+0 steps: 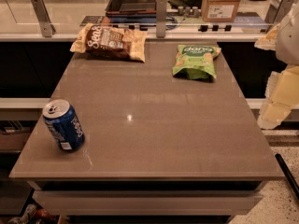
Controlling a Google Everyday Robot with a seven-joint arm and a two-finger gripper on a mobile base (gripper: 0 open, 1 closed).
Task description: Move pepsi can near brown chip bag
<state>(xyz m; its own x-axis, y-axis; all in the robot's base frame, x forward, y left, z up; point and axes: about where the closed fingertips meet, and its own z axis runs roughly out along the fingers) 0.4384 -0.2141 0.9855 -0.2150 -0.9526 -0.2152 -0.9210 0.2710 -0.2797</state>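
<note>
The pepsi can (64,125), dark blue with a silver top, sits near the front left corner of the brown table (154,125). The brown chip bag (110,42), dark brown with cream edges and white script, lies flat at the back left of the table, far from the can. My arm and gripper (276,108) show as cream-white parts at the right edge of the view. They are beside the table's right side and far from both the can and the bag.
A green chip bag (195,59) lies at the back right of the table. Behind the table runs a counter ledge with metal posts (161,15), a dark tray (133,1) and a cardboard box (220,3).
</note>
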